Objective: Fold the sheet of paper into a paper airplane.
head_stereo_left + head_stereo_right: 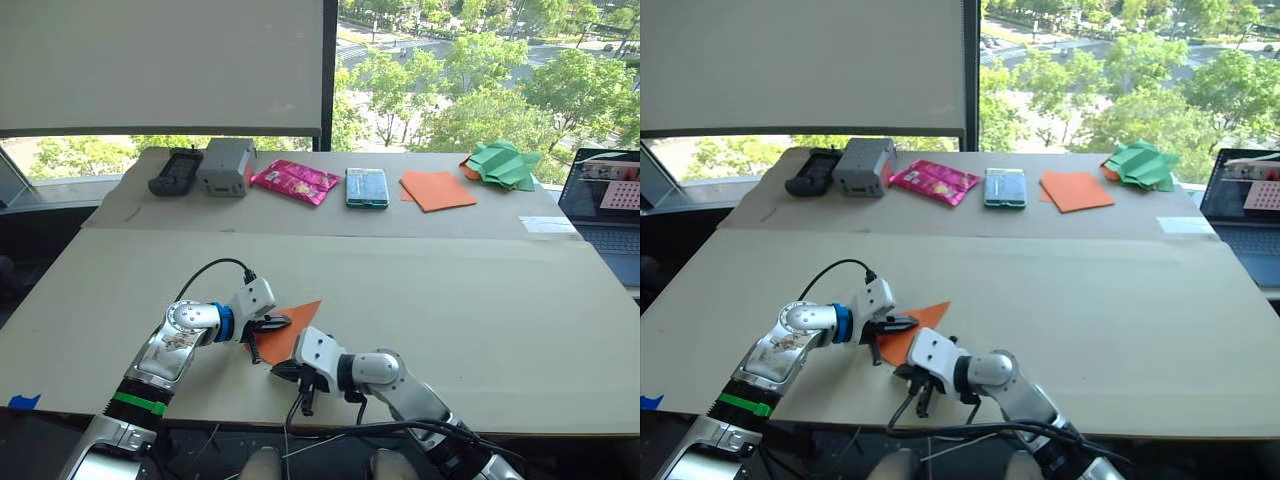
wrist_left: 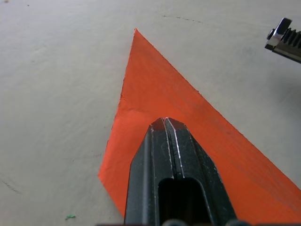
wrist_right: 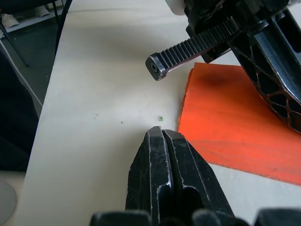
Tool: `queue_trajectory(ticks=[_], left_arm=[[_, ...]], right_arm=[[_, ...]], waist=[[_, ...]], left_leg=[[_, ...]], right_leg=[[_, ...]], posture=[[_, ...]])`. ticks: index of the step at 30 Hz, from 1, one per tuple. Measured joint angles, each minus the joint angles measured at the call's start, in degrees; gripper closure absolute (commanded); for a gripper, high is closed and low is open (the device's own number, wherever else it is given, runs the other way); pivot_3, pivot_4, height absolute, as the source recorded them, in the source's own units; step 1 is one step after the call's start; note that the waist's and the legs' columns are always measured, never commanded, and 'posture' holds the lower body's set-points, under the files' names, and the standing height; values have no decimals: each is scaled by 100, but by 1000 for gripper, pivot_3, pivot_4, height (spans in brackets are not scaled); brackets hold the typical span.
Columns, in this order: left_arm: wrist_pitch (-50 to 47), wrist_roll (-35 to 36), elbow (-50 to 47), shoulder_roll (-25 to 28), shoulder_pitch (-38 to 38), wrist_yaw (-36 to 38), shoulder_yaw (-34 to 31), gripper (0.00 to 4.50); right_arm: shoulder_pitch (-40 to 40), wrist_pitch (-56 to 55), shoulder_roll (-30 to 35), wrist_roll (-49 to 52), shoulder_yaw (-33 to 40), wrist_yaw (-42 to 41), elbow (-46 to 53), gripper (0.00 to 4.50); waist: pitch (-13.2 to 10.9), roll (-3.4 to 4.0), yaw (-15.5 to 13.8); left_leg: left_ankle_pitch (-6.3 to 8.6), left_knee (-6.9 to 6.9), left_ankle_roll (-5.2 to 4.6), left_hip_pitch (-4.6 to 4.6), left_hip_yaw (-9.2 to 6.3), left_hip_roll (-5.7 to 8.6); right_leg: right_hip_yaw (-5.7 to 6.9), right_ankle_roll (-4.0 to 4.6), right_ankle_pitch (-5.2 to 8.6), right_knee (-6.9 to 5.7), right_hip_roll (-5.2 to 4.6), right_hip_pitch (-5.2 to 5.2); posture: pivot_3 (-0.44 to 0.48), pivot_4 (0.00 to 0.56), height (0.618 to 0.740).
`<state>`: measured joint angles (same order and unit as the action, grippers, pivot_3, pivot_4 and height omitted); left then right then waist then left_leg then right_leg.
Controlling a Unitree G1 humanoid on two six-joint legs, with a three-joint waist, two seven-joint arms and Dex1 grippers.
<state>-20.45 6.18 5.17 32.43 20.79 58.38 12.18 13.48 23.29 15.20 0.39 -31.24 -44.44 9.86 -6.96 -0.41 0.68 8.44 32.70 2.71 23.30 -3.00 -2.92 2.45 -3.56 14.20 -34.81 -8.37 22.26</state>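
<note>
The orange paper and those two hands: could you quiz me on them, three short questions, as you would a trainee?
1. True or false: the left hand has its fingers closed and is over the orange paper.
2. Where is the right hand? A. on the paper; B. over bare table beside the paper's edge; C. at the green crumpled paper.
3. Fill in: the far end of the folded paper comes to a ____.

Key: 1 true; 2 B; 3 point.

Laptop (image 1: 604, 205) cut by frame edge
</note>
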Motion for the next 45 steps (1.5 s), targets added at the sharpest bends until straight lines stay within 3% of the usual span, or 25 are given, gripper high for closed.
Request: queue_trajectory(ticks=[4,7,15,21,25,32,35,45], left_arm=[[-213,231,-49,374,-39,235,-216,4471],[-185,308,-31,577,-6,402,-285,4471],[1429,10,932,1123,890,1351,-139,1992],[4703,-1043,3430,830,2553,1606,556,36],[7026,-1424,4708,308,3386,1463,830,36],[9158,-2060,5888,-164,4131,1059,1234,36],[9526,-2261,6155,-279,4172,947,1416,853],[9711,-3187,6435,-268,4255,208,1857,4247]], right_arm=[[-74,630,476,285,672,-29,1009,4500],[-66,859,588,307,756,92,1455,4500],[-15,1101,630,161,770,558,1569,4500],[138,1100,665,90,958,753,1395,4500],[142,1100,713,92,1053,844,1317,4500],[33,1124,786,80,1197,1062,1329,4500],[-81,1183,785,79,1207,1183,1345,4500],[-139,1252,787,72,1228,1460,1472,4500]], waist=[[-42,-22,-6],[-54,-24,-1],[-94,-22,-102],[-101,-41,-270],[-99,-43,-323],[-97,-43,-301],[-97,-43,-290],[-98,-43,-292]], left_leg=[[0,-1,0,9,-2,0],[0,-5,0,7,-3,-2],[0,-2,0,55,7,1],[-2,9,-2,79,16,1],[-6,18,-7,81,23,2],[-33,15,-50,80,24,2],[-32,15,-49,81,23,2],[-22,18,-33,88,22,2]], right_leg=[[3,0,0,5,0,15],[7,0,0,6,-1,18],[12,-1,-1,76,-1,28],[13,-12,-8,75,0,30],[10,-45,-42,74,1,10],[10,-67,-60,73,3,1],[10,-60,-56,71,3,2],[10,-55,-53,67,2,1]], posture=[[0,150,702],[0,150,702],[0,150,702],[0,150,702],[0,150,702],[0,150,702],[0,150,702],[0,150,702]])
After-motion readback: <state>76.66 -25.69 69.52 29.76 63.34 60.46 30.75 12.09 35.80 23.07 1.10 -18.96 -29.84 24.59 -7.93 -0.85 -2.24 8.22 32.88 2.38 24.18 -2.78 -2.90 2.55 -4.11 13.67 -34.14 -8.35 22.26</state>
